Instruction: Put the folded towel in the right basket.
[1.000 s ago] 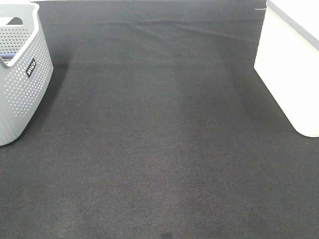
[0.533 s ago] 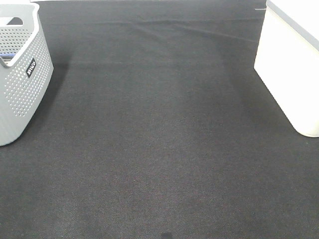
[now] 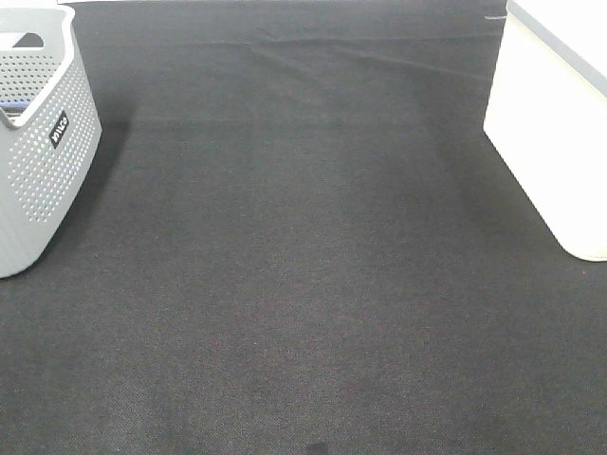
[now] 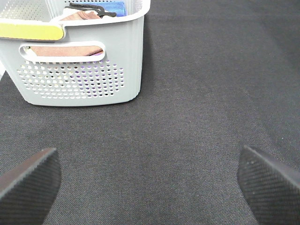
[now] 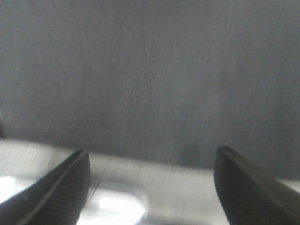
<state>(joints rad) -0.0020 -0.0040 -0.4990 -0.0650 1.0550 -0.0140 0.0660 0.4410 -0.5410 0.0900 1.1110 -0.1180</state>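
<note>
The grey perforated left basket (image 3: 43, 152) stands at the left edge of the black cloth. In the left wrist view this basket (image 4: 126, 51) holds a folded pinkish-brown towel (image 4: 77, 16) and a blue cloth (image 4: 115, 6). The white right basket (image 3: 555, 123) stands at the right edge. Neither arm shows in the exterior high view. My left gripper (image 4: 150, 187) is open and empty, low over the cloth a short way in front of the grey basket. My right gripper (image 5: 150, 187) is open and empty over blurred dark cloth.
A yellow-green strip (image 4: 28, 31) lies along the grey basket's rim and a black object (image 4: 91, 10) lies on the towels. A bright metal edge (image 5: 117, 197) shows between the right fingers. Black cloth (image 3: 303, 265) covers the table between the baskets.
</note>
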